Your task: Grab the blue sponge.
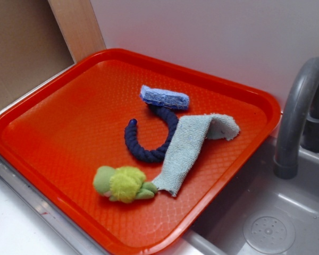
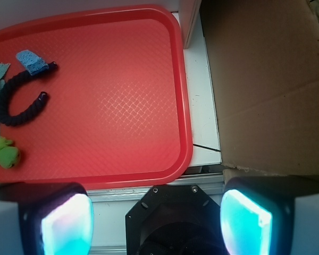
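On the orange tray [image 1: 53, 133] there are four loose things: one blue sponge [image 1: 165, 97], one dark rope [image 1: 151, 139], one pale cloth strip [image 1: 191, 146] and one small green soft toy [image 1: 123, 184]. The sponge lies flat near the tray's far rim, by the white wall [image 1: 202, 32], and one end of the curled rope runs right up under its edge, so the two touch there. The cloth lies just beside the rope on the side toward the sink [image 1: 266, 223], its upper end folded over, only a small gap from the sponge. The toy sits at the cloth's lower end, nearer the tray's front rim, apart from the sponge. Nothing rests on top of the sponge; only the rope touches it. One grey tap [image 1: 297, 117] arches over the sink beside the tray, and a sheet of cardboard [image 2: 271, 85] stands off the tray's other side. From the wrist view the gripper [image 2: 157, 218] hangs beyond the tray's rim, well apart from the sponge [image 2: 32, 61], which shows in the far corner of the tray [image 2: 122, 95]. Its two fingers [image 2: 66, 223] are spread wide, with nothing between them.
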